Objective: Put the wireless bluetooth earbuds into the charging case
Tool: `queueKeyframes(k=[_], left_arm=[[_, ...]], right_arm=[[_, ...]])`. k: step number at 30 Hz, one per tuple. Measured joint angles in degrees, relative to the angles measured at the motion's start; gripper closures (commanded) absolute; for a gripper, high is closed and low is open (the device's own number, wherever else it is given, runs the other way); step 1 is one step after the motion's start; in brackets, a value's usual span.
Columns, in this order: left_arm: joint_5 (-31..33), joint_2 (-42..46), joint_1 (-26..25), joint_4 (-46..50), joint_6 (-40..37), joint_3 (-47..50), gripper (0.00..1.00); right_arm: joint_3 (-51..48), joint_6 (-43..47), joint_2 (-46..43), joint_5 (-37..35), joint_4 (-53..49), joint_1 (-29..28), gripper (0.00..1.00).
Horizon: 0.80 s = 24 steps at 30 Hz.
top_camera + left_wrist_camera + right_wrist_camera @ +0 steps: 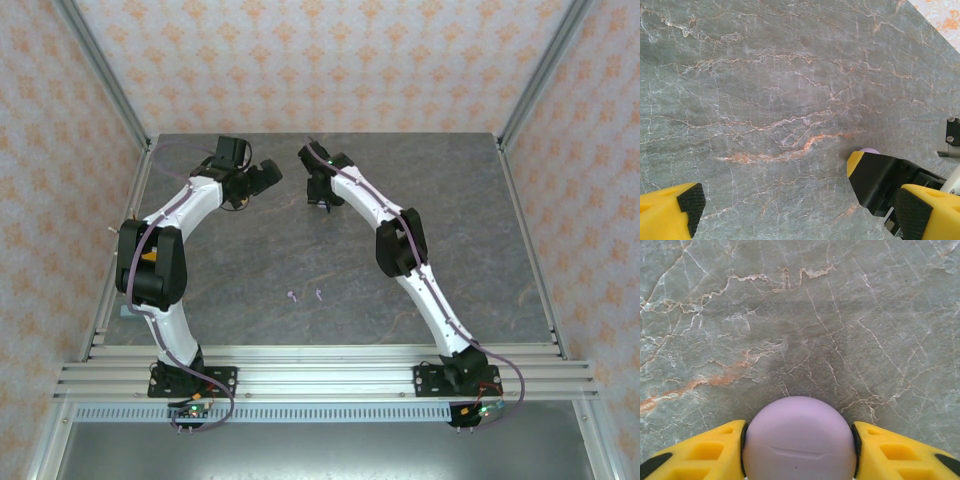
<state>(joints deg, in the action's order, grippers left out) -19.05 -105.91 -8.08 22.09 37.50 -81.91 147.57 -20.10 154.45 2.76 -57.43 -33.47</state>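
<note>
Presently: right claw (799, 429) closed on both sides of the purple case (799, 455), middle of the tabletop (450, 200) toward its far edge. Left claw (800, 210) wide, empty. Two purple earbuds (292, 295) lie toward the near edge. I'd grip evenly, keeping the seam (797, 453) level.

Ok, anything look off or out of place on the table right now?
Nothing damaged or spilled. Two purple earbuds lie loose near the middle of the table, far from the purple case, which sits, apparently closed, between the fingers of the right gripper.
</note>
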Motion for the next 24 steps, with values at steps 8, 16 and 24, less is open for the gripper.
queueKeyframes(k=[8, 16, 24], left_arm=[[-0.57, 0.2, 0.0, -0.15, 0.02, 1.16, 0.0], [-1.9, 1.33, 0.0, -0.5, 0.2, 3.74, 0.0], [-3.04, 2.6, 0.0, -0.83, 0.22, 4.39, 0.0]], right_arm=[[-10.27, -3.72, -6.27, 1.25, -0.07, -0.13, 0.64], [-35.43, -14.12, -21.4, 3.34, 1.14, -1.73, 0.63], [-43.06, -19.82, -26.21, 4.79, 1.49, -5.68, 0.53]])
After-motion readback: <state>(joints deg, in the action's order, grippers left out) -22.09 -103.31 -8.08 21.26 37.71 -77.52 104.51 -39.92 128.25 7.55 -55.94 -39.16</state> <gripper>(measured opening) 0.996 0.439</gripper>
